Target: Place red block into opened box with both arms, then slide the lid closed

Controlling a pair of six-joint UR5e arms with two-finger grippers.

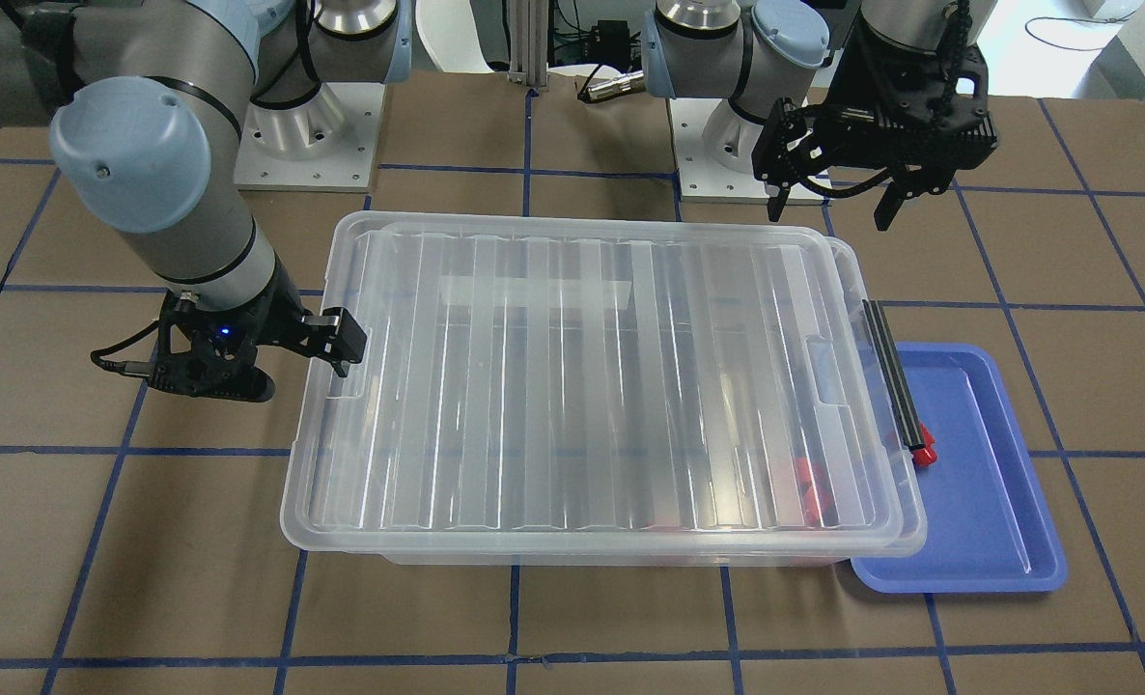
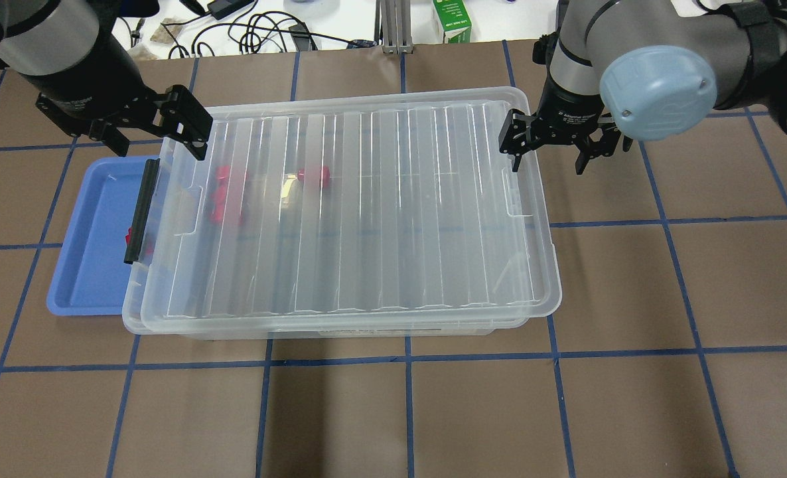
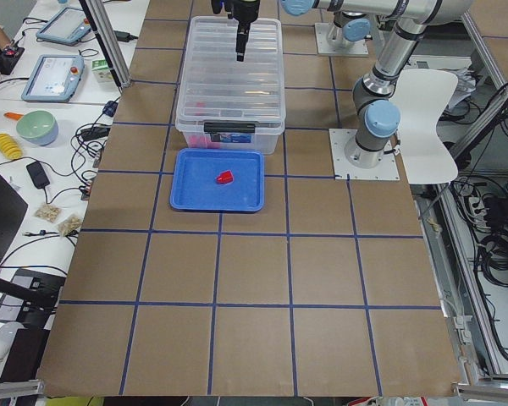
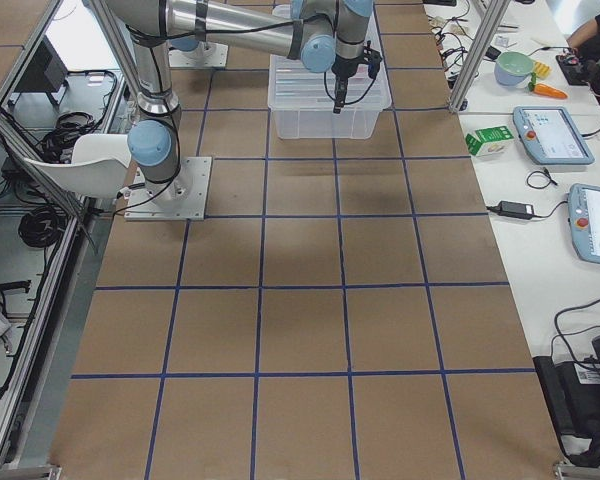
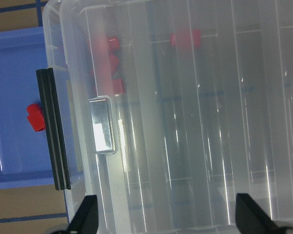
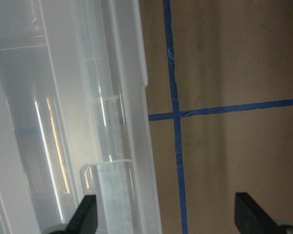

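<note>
The red block (image 2: 314, 176) lies inside the box (image 2: 367, 330), toward 11 o'clock in the overhead view, visible through the lid (image 2: 400, 219). The lid covers all but a narrow strip at the 9 o'clock end. Three further blocks (image 2: 224, 196) sit near that end, and a stray block (image 5: 35, 117) lies on the blue tray (image 2: 88, 265). The left gripper (image 1: 831, 210), jaws spread and empty, hangs over the box's 10 o'clock corner; the right gripper (image 2: 547, 164), likewise spread and empty, straddles the 3 o'clock rim.

Overhead view. The lid (image 2: 367, 199) lies on the box (image 2: 393, 330) at frame centre, with blocks (image 2: 314, 176) beneath its upper-left part. The tray (image 2: 81, 265), just beside the box's left end, carries a lone block (image 5: 35, 117). The left hand (image 2: 154, 136) hangs at the lid's upper-left corner, the right hand (image 2: 547, 154) at its upper-right corner.
</note>
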